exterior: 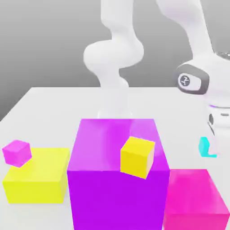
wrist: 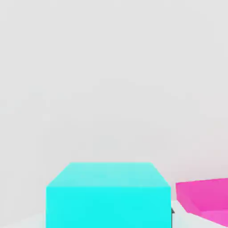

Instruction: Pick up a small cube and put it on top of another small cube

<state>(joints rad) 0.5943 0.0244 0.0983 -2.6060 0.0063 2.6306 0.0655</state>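
Observation:
The small cyan cube [exterior: 204, 147] is at the exterior view's right edge, directly under my gripper [exterior: 209, 144]. In the hand view the small cyan cube [wrist: 108, 196] sits very close, and a dark sliver of a finger presses against its side. The gripper looks shut on it. A small yellow cube [exterior: 137, 156] rests on top of the big purple block [exterior: 117, 179]. A small magenta cube [exterior: 16, 152] sits on the back corner of the big yellow block [exterior: 36, 179].
A big pink block [exterior: 195, 200] stands in front of the cyan cube and shows beside it in the hand view [wrist: 205, 202]. The robot's white base [exterior: 114, 96] rises behind the purple block. White table [exterior: 54, 103] stretches to the back left.

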